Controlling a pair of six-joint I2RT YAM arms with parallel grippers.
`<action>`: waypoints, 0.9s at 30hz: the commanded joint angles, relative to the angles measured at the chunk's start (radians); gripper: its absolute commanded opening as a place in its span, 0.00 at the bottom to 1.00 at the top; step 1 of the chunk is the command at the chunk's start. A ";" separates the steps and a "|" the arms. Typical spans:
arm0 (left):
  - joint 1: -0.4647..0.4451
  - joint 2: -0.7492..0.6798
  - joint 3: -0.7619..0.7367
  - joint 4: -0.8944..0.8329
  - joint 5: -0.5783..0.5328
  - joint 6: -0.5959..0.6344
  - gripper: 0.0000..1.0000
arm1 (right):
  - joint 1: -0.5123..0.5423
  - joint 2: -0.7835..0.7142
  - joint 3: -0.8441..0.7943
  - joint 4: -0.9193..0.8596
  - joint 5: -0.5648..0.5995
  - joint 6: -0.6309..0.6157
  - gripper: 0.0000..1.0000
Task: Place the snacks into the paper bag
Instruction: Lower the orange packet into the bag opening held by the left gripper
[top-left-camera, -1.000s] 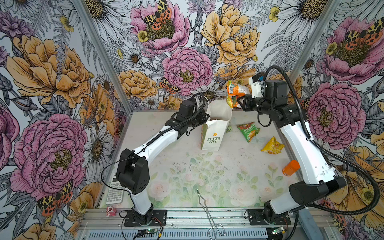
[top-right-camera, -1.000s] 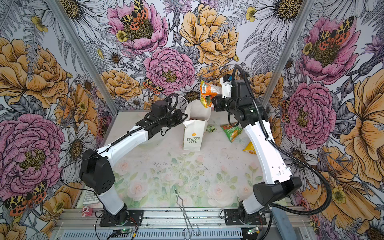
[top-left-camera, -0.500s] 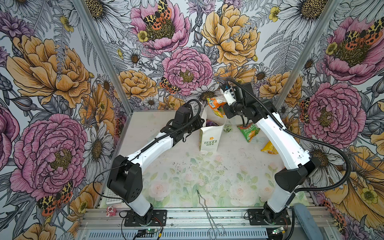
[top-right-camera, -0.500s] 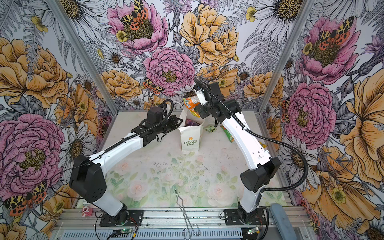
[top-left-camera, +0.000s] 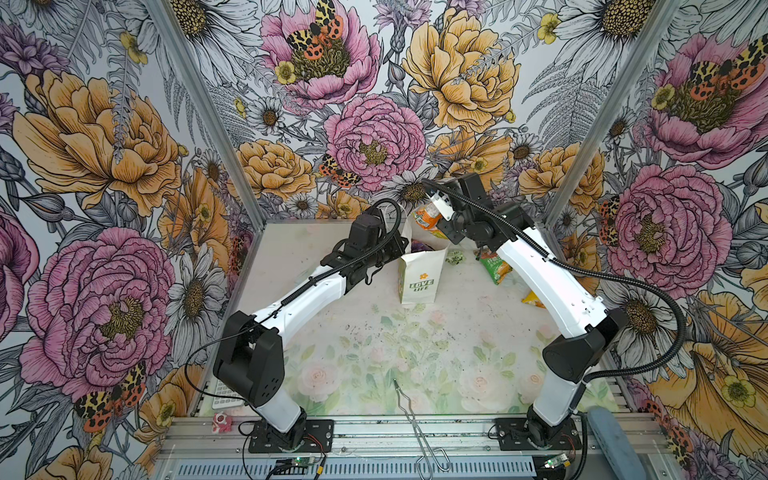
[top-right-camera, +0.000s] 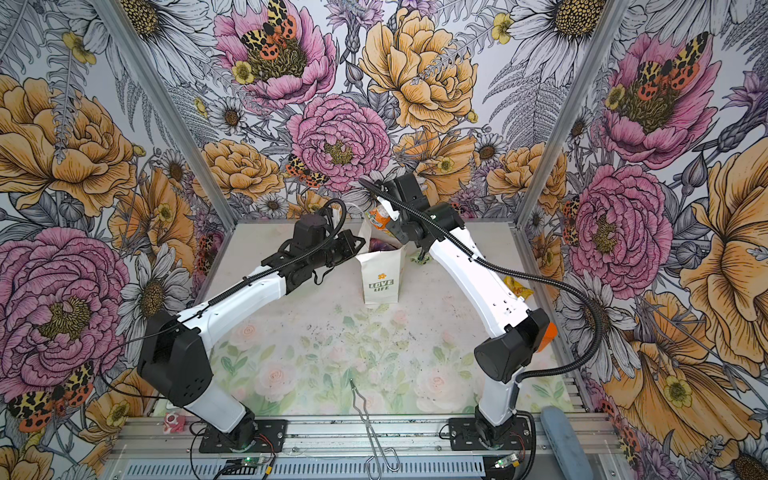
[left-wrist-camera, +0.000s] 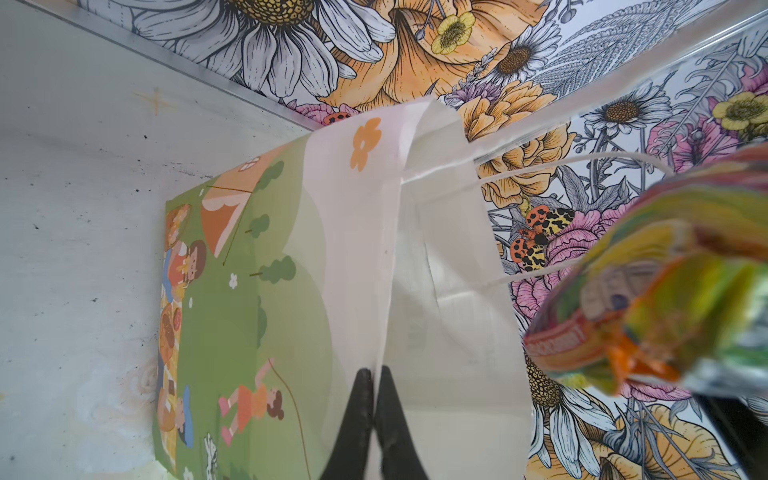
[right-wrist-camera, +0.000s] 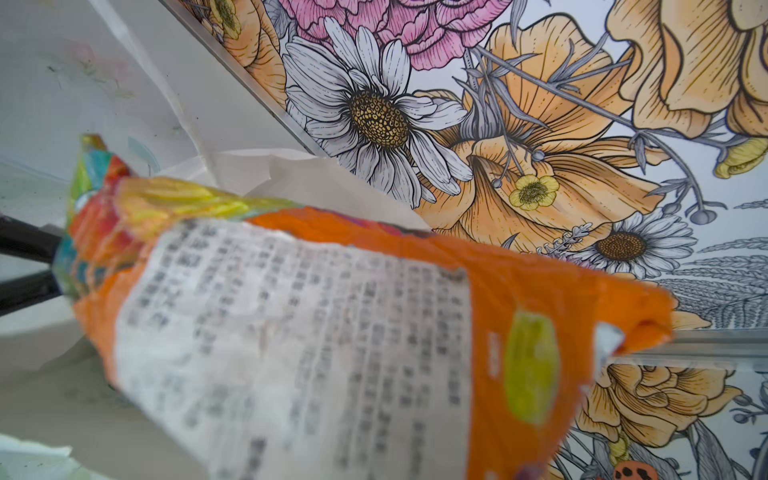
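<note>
Nearest the front edge, metal tongs (top-left-camera: 411, 409) are lying idle on the table (top-left-camera: 374, 357). Further in, a yellow packet (top-left-camera: 533, 300) is lying beside the right arm. The paper bag (top-left-camera: 419, 282) is standing upright past the table's middle, with a green-and-orange packet (top-left-camera: 494, 268) and a tiny green one (top-left-camera: 456, 257) resting just beyond it to the right. The left claw (left-wrist-camera: 375, 376) is pinching the bag's rim on its left side, fingers together on the thin paper, holding the mouth open; a purple packet (top-left-camera: 422, 246) is showing inside. Farthest back, the right claw (top-left-camera: 435, 211) is clamping an orange-and-white packet (right-wrist-camera: 332, 332), tilted, above the mouth. Released from here, I judge, it risks catching the rim or a string handle (left-wrist-camera: 540, 166) and dropping behind the bag. Pushing it down risks crumpling or tipping the light bag, or tearing the paper out of the left pinch.
</note>
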 joint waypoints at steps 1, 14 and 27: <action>-0.009 -0.015 0.021 0.058 -0.009 -0.010 0.00 | 0.027 0.011 0.004 0.031 0.086 -0.049 0.00; -0.015 -0.012 0.029 0.049 -0.012 -0.012 0.00 | 0.102 0.030 -0.035 0.035 0.237 -0.149 0.00; -0.018 0.003 0.045 0.048 -0.008 -0.013 0.00 | 0.127 0.022 -0.094 0.050 0.284 -0.213 0.00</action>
